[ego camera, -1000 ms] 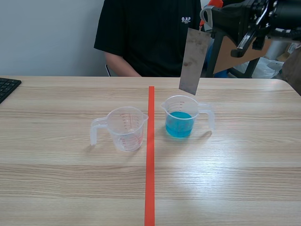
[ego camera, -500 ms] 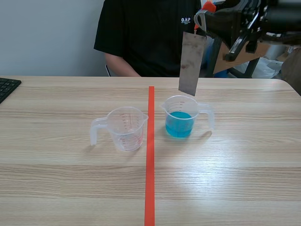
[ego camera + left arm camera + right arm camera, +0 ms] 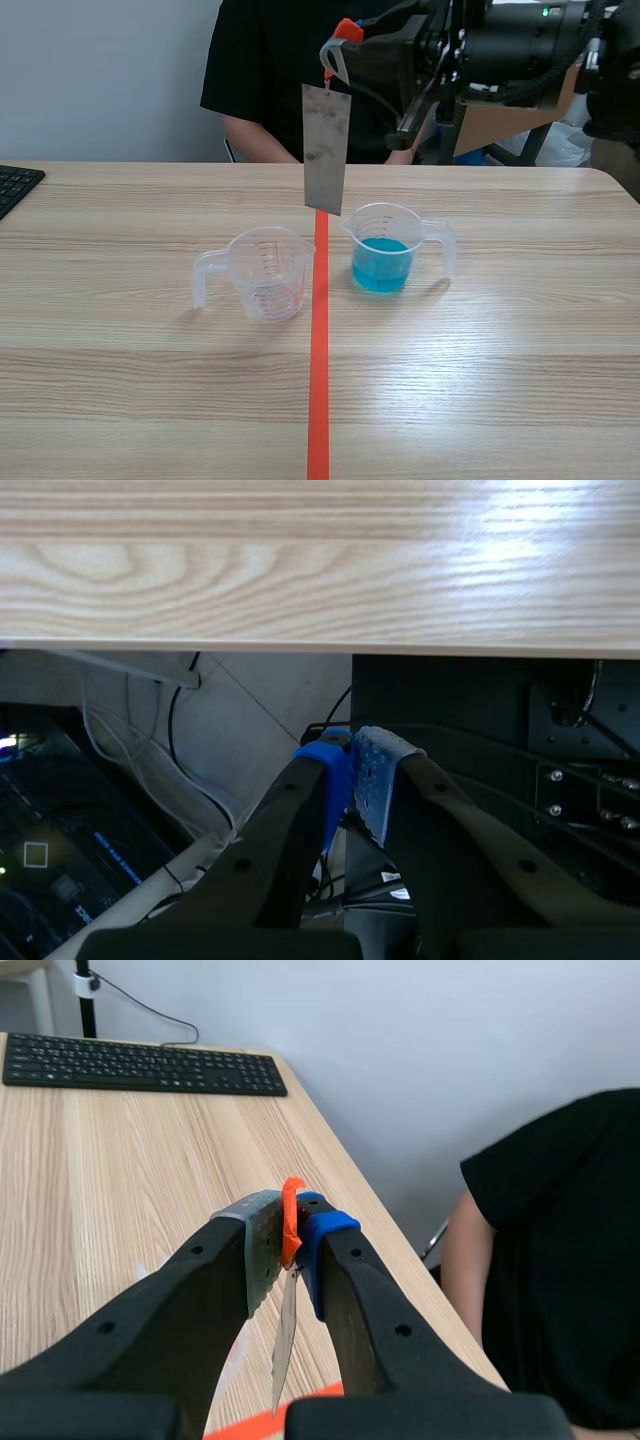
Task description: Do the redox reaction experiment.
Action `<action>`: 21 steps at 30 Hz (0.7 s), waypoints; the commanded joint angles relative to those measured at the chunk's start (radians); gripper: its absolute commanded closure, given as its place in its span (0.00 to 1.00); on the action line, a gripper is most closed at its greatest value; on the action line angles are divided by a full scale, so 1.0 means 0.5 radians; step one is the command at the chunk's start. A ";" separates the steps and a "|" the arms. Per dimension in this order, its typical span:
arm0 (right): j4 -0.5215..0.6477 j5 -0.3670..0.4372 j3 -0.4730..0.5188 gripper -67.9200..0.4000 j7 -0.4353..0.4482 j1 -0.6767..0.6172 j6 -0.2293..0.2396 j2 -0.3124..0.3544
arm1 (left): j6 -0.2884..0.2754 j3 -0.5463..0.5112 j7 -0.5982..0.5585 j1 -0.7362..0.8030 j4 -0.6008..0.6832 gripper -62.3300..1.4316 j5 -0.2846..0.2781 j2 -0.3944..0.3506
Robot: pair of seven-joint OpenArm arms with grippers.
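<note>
A grey metal strip (image 3: 326, 148) hangs upright from an orange tab (image 3: 346, 30) that my right gripper (image 3: 343, 45) is shut on, high above the table. The strip's lower end hovers over the red tape line, between an empty clear measuring cup (image 3: 266, 272) and a cup of blue liquid (image 3: 386, 247). In the right wrist view the strip (image 3: 285, 1335) shows edge-on below my right gripper (image 3: 290, 1240), whose fingers pinch the orange tab (image 3: 291, 1220). My left gripper (image 3: 352, 780) is shut on nothing, below the table's front edge (image 3: 320, 645), out of the scene view.
A person in a black shirt (image 3: 300, 70) sits across the table behind the strip. A black keyboard (image 3: 15, 185) lies at the table's left edge, also seen as the keyboard (image 3: 140, 1062) in the right wrist view. Cables and equipment lie under the table.
My right arm has carried the metal strip leftward, from above the blue-liquid cup to over the red tape line between the two cups. The cups have not moved.
</note>
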 commanded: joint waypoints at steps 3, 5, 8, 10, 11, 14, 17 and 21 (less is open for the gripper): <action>0.040 0.014 -0.067 0.97 -0.008 0.101 0.011 -0.066 | 0.003 0.002 -0.027 -0.017 -0.028 0.91 0.002 0.009; 0.040 0.008 -0.113 0.97 -0.036 0.126 0.011 -0.108 | 0.002 0.002 -0.027 -0.029 -0.062 0.91 0.002 0.009; 0.039 -0.023 -0.174 0.97 -0.049 0.150 0.011 -0.163 | 0.002 0.002 -0.027 -0.031 -0.089 0.91 0.002 0.009; 0.039 -0.030 -0.210 0.97 -0.057 0.160 0.011 -0.186 | 0.002 0.002 -0.027 -0.033 -0.100 0.91 0.002 0.009; 0.039 -0.030 -0.222 0.97 -0.060 0.160 0.011 -0.198 | 0.003 0.002 -0.027 -0.032 -0.100 0.91 0.002 0.009; 0.039 -0.034 -0.252 0.97 -0.084 0.159 0.011 -0.236 | 0.003 0.002 -0.027 -0.032 -0.100 0.91 0.002 0.009; 0.039 -0.037 -0.285 0.97 -0.117 0.159 0.011 -0.263 | 0.003 0.002 -0.027 -0.032 -0.100 0.91 0.002 0.008; 0.039 -0.074 -0.304 0.97 -0.146 0.159 0.011 -0.284 | 0.002 0.002 -0.029 -0.032 -0.100 0.91 0.001 0.009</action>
